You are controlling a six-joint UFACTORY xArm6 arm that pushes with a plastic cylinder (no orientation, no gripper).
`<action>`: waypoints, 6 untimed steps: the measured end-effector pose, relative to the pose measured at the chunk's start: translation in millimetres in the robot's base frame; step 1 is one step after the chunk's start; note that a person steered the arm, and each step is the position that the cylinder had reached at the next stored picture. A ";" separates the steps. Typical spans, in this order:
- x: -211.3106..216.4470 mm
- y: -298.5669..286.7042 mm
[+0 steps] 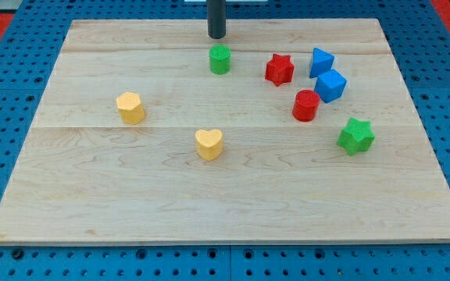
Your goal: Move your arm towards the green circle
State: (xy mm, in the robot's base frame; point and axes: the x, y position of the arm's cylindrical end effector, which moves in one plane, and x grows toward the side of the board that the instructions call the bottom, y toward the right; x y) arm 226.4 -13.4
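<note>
The green circle [220,59] is a small green cylinder on the wooden board [92,211], near the view's top centre. My tip [217,36] is the lower end of a dark rod that comes down from the view's top edge. It stands just above the green circle in the view, a short gap apart, not touching it.
A red star [280,69], a blue triangle-like block [322,62], a blue cube [331,85], a red cylinder [306,105] and a green star [355,136] sit at the right. A yellow hexagon [130,108] is at the left, a yellow heart [208,144] in the middle.
</note>
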 end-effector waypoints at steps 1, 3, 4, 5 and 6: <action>0.0 0.0; 0.0 18.7; 0.1 32.7; 25.0 38.4; 46.4 39.0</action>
